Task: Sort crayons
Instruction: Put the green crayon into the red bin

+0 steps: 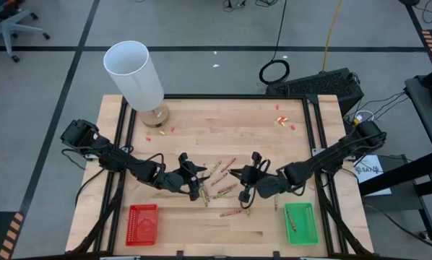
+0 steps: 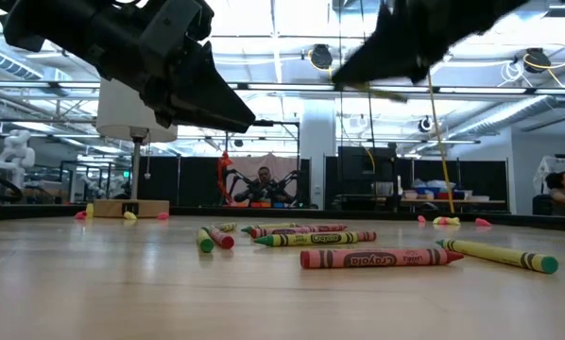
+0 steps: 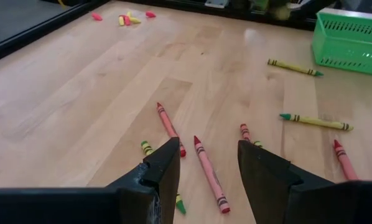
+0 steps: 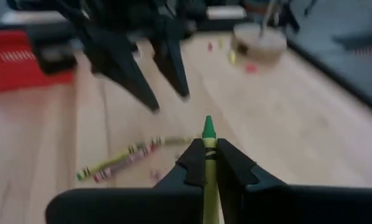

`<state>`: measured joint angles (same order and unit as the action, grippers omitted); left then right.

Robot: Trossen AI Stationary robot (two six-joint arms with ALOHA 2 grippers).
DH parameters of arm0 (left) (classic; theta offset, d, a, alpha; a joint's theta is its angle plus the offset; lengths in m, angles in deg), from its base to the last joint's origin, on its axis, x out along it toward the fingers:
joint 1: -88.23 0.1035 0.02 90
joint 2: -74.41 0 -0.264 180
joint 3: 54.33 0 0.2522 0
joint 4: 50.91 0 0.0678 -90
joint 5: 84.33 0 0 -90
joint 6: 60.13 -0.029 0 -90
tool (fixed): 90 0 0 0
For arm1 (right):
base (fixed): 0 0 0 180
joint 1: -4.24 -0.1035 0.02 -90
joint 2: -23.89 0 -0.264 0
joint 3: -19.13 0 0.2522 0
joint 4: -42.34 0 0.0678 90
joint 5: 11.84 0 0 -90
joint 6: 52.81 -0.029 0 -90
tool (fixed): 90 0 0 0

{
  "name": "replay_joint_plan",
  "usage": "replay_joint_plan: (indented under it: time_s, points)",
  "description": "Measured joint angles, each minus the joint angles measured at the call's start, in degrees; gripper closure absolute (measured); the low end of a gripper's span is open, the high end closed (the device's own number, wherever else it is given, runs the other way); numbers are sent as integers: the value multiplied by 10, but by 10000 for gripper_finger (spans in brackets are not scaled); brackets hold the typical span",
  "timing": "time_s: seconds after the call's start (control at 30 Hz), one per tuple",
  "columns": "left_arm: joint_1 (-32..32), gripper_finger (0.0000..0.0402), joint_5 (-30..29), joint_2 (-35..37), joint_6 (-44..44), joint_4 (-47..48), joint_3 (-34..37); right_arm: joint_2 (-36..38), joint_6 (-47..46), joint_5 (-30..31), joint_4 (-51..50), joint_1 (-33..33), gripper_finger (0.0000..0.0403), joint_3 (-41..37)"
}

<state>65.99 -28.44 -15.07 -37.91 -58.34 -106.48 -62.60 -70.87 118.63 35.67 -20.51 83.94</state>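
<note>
Nearest the front edge of the surface sit two small trays: a red tray at the front left, with nothing visible inside, and a green tray at the front right with one crayon-like stick lying in it. Between and just behind the trays, the loose crayons lie scattered across the middle of the wood, red ones and yellow-green ones mixed, some touching, others apart. Over this scatter, on its left side, the left pincer hangs released, its two dark fingers spread with a red crayon lying on the wood between and below them, not touching either finger. On the right side of the scatter, the right pincer is clenched on a green crayon, whose green tip points out past the fingertips, lifted clear of the wood. Farther back, small red and yellow scraps lie near the rear edge, and a white cylinder on a wooden base stands at the rear left corner.
</note>
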Motion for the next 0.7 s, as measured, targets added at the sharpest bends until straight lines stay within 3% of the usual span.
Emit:
replay_joint_plan:
  time_s: [0.23, 0.57, 0.7]
  points:
    - [0, 242, 11, 0, 0, -21, 0, 31, 104, -1, 98, 0, 401, -13]
    - [0, 242, 13, 0, -2, -40, 0, -1, 131, -3, 508, 0, 401, -179]
    - [0, 242, 13, 0, -2, -41, 0, -16, 155, -3, 575, 0, 401, -192]
